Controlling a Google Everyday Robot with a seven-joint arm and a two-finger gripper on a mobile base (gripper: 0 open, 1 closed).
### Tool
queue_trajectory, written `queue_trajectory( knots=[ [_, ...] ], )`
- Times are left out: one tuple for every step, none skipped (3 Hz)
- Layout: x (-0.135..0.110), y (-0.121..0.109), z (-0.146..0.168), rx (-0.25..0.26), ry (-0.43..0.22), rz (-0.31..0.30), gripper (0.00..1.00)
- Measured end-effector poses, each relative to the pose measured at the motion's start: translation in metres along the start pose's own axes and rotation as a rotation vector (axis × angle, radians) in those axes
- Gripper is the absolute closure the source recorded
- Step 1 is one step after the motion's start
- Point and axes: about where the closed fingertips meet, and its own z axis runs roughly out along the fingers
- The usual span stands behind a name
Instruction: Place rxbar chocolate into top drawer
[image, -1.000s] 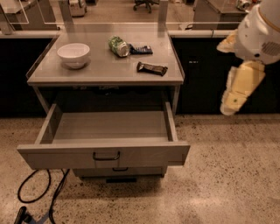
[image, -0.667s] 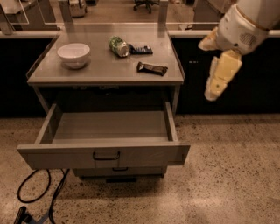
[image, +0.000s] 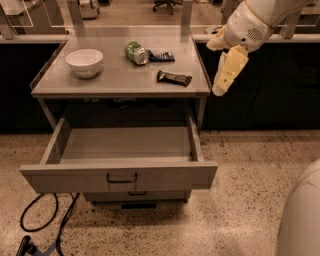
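The rxbar chocolate (image: 174, 77), a flat dark brown glossy bar, lies on the grey counter top (image: 120, 80) near its right front corner. The top drawer (image: 125, 150) stands pulled out below the counter, its inside bare, its black bar handle (image: 121, 178) centred on the front. My gripper (image: 226, 72) hangs from the white arm just right of the counter's right edge, level with the bar and a short way to its right. It holds nothing that I can see.
A white bowl (image: 84, 62) sits at the counter's left. A crushed green can (image: 134, 52) and a dark blue wrapped bar (image: 162, 56) lie at the back. The lower drawer (image: 135, 194) is shut. Black cables (image: 50, 225) lie on the floor at the left.
My arm and gripper have moved left, from well right of the counter to just beside its right edge. The bar and the drawer have not moved.
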Motion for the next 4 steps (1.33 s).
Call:
queue_trajectory(
  knots=[
    [-0.003, -0.006, 0.004, 0.017, -0.01, 0.0, 0.0],
    [-0.009, -0.017, 0.014, 0.01, -0.054, -0.019, 0.0],
    [-0.039, -0.037, 0.052, -0.061, -0.11, -0.077, 0.0],
    [-0.088, -0.071, 0.102, -0.076, -0.09, -0.121, 0.0]
  ],
)
